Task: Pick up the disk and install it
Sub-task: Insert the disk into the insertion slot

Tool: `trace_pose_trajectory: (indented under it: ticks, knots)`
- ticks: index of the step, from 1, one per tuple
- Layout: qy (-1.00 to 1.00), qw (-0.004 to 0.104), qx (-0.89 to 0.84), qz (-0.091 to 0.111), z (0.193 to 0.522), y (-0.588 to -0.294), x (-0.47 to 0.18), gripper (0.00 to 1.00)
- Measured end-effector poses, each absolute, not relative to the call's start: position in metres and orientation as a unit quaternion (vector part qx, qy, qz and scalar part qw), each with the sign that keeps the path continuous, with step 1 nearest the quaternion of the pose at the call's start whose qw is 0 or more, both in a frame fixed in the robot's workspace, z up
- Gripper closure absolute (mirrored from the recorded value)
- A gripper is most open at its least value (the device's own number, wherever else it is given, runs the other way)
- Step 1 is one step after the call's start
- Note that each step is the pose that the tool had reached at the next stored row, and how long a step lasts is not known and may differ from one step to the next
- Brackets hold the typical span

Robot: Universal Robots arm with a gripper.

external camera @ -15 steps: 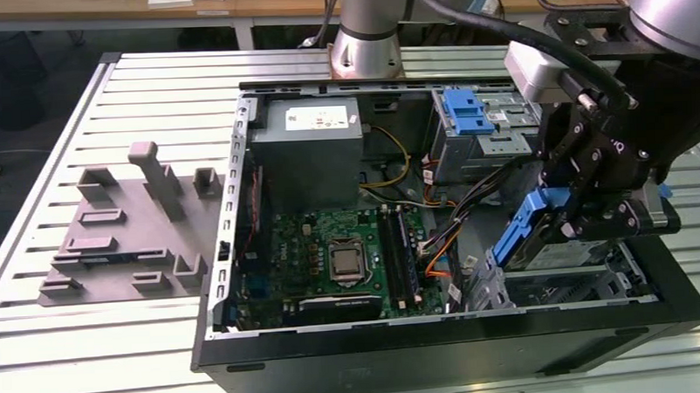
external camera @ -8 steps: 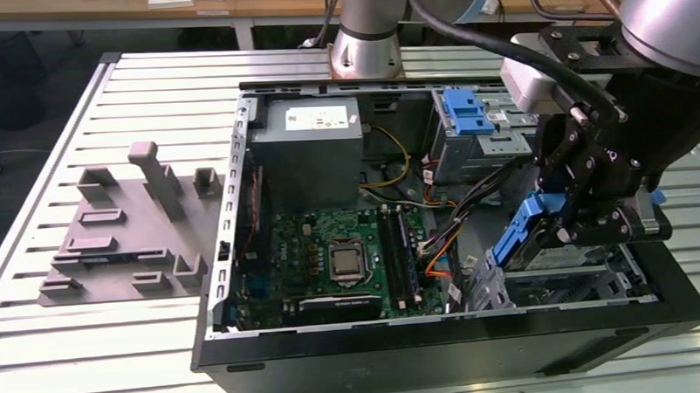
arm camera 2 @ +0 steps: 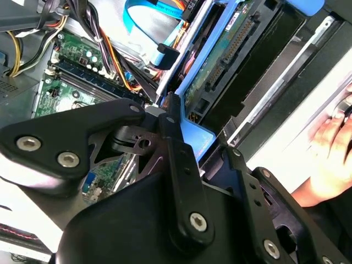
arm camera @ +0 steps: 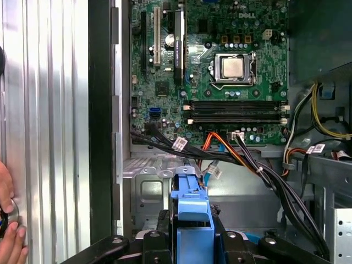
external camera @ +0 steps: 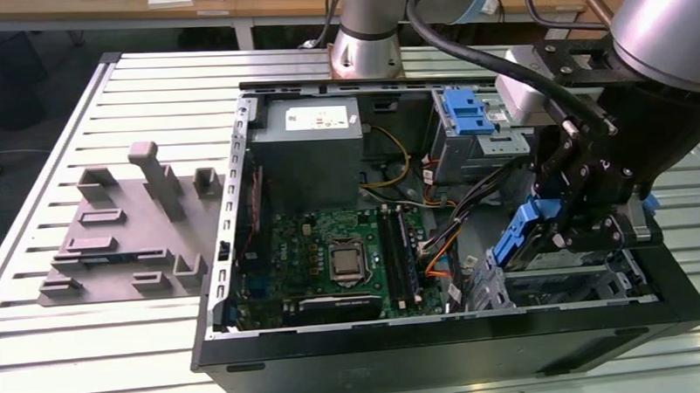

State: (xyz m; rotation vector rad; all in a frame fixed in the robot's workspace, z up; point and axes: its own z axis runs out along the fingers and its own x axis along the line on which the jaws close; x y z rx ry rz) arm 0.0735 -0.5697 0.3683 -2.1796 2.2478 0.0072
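Observation:
The disk (external camera: 518, 235) hangs tilted on edge, blue bracket toward the motherboard, at the near right corner of the open computer case (external camera: 231, 279). My gripper (external camera: 565, 241) is shut on it from above, over the silver drive cage (external camera: 575, 280). In the first wrist view the disk's blue bracket (arm camera: 192, 217) stands between the black fingers (arm camera: 155, 241). The second wrist view shows the disk's green circuit board side (arm camera 2: 220, 63) and blue frame (arm camera 2: 197, 138), with a finger (arm camera 2: 171, 124) pressed on the frame.
Inside the case lie the motherboard (external camera: 341, 258), a grey power supply box (external camera: 313, 145), a second cage with a blue latch (external camera: 475, 113) and loose cable bundles (arm camera: 264, 170). A grey fixture plate (external camera: 124, 235) sits at the exterior view's left. A person's hand (arm camera 2: 330, 137) rests beside the case.

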Motion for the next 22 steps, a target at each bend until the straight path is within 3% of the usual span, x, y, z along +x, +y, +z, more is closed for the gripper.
trace_pose_trajectory:
  ticks: [22]
  knots:
    - [0.718, 0.005, -0.696, 0.002, 0.348, -0.57, 0.073, 0.64]
